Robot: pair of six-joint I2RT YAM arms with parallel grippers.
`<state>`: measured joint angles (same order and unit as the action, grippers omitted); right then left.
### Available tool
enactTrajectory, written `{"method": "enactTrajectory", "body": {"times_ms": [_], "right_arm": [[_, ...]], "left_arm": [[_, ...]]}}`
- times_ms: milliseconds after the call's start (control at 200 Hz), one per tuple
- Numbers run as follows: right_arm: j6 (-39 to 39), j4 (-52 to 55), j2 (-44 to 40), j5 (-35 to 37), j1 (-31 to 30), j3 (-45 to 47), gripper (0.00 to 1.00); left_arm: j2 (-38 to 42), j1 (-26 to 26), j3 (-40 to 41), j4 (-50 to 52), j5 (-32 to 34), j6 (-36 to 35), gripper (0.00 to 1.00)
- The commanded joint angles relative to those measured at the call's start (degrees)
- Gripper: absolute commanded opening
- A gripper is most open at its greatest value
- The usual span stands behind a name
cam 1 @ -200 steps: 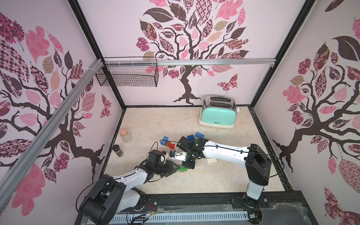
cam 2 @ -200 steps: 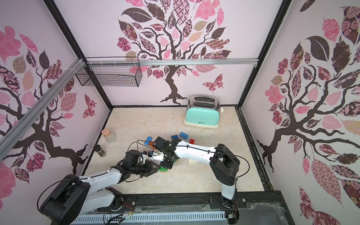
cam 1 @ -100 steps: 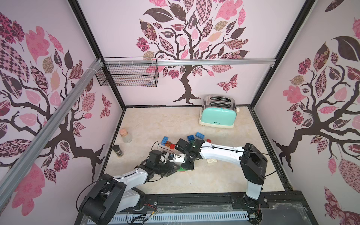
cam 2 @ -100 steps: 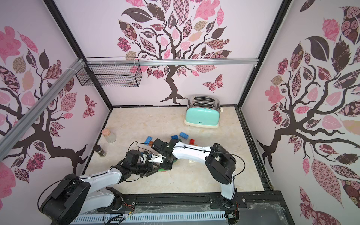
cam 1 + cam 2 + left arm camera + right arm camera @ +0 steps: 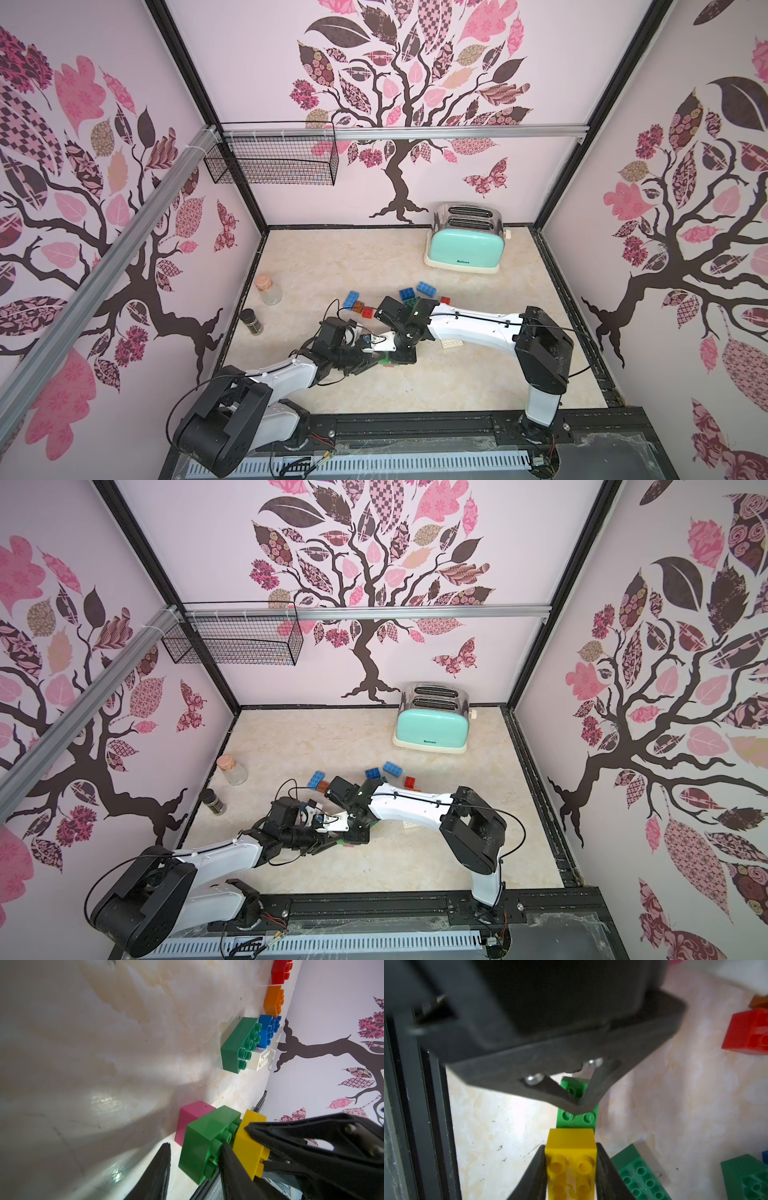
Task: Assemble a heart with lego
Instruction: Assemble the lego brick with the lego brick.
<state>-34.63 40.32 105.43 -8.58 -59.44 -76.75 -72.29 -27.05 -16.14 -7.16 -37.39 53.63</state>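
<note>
Held flat in my left gripper [image 5: 196, 1145], a green brick [image 5: 207, 1140] rests on a pink brick [image 5: 193, 1120]. One finger sits on the green brick's studs and the other lies beneath its overhang. My right gripper [image 5: 570, 1147] is shut on a yellow brick [image 5: 571, 1159]. That brick's end lies over the studs of the green brick [image 5: 577, 1120]; I cannot tell whether it is seated. In both top views the two grippers [image 5: 374, 361] [image 5: 405, 353] meet at the table's front middle and hide the yellow brick.
Loose blue [image 5: 352, 298], red [image 5: 367, 312] and further blue bricks [image 5: 427, 288] lie behind the grippers. A cream plate [image 5: 452, 344] is beside the right arm. A mint toaster [image 5: 465, 245] stands at the back right. A jar [image 5: 269, 289] and a spice bottle [image 5: 252, 321] are at the left.
The right arm has shifted a little, its elbow swinging sideways, with the wrist staying at the left gripper. Both grips look unchanged.
</note>
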Motion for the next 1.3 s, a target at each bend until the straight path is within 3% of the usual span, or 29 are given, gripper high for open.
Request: {"method": "enactTrajectory", "body": {"times_ms": [0,640,1291], "right_arm": [[-1.76,1.74,-2.33,1.28,-0.06,0.73,0.21],[3.67,3.31,3.58,0.67,0.11,-4.37,0.21],[8.04,3.58,6.49,1.97,-0.58,-2.91,0.20]], "left_arm": [[-1.22,-0.20,-0.07,2.98,3.31,-0.98,0.41],[-0.18,-0.20,0.80,2.57,3.28,-0.28,0.41],[-0.54,-0.20,2.73,0.35,3.72,0.78,0.41]]}}
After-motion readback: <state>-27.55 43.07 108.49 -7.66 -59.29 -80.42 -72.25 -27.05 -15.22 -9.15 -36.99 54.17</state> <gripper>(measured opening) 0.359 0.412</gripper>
